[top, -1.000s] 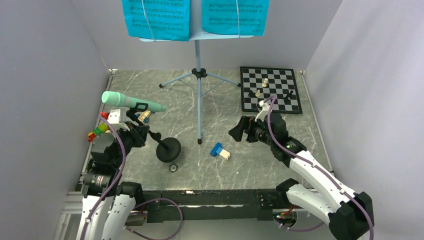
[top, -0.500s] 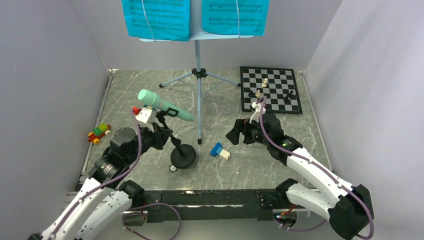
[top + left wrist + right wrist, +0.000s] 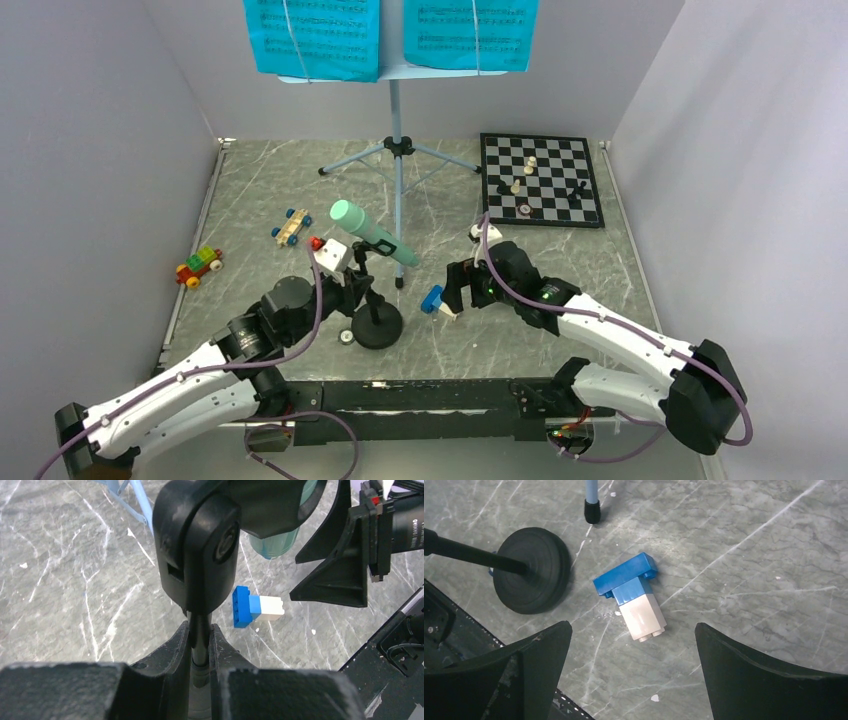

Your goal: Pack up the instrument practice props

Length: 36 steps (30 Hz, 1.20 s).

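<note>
1. Two hands show. The left hand [image 3: 200,642] is clamped on the thin rod of the mic stand [image 3: 378,326], just under its clip joint. The right hand [image 3: 634,635] hangs spread wide above a blue-white block [image 3: 630,596], holding nothing
2. Its round base hangs just above the table [image 3: 560,270] near the front edge, between the arms, with the rod leaning. The mic [image 3: 372,232] lies in the clip on top, close to the music stand [image 3: 397,150]
3. That base looks heavy and the rod stiff but smooth, so it may swivel in the grip; a hold lower on the rod seems steadier. The mic looks light and could slide out if tipped
4. Both pages [image 3: 313,35] hang on the desk at the back. They are probably limp paper, best pinched at an edge
</note>
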Available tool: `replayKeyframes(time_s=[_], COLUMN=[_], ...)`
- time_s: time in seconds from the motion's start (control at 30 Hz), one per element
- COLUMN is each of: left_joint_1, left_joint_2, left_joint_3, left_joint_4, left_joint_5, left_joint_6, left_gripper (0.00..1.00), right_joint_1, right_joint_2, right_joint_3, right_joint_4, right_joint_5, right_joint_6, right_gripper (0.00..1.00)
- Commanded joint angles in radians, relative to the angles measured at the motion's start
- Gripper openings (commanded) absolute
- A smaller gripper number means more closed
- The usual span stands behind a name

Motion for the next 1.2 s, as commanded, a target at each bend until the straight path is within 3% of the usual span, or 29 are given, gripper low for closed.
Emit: replayKeyframes(time_s=[0.0,0.7,0.97,1.17], left_joint_1=[-0.051,-0.179,-0.182,-0.188], left_joint_2=[0.010,0.116,0.065,0.105], left_joint_3=[-0.019,-0.051,-0.051,-0.045], left_joint_4=[0.253,0.288,0.254,0.320], left_joint_5=[-0.047,-0.112,-0.133,-0.098], left_joint_6=[-0.001,-0.024,-0.026,-0.021], left_gripper=[0.00,0.00,0.00,0.00], right_joint_1=[0.009,0.011,0.011,0.011], right_joint_2=[-0.016,-0.192,-0.217,-0.242], right_joint_3=[-0.009,-0.016,0.006,0.031], right_joint_4=[0.031,-0.070,-0.092,-0.111], right_joint_5=[0.057,0.096,0.103,0.118], right_joint_6=[0.024,0.074,0.070,0.066], right_gripper=[0.99,1.00,1.00,1.00])
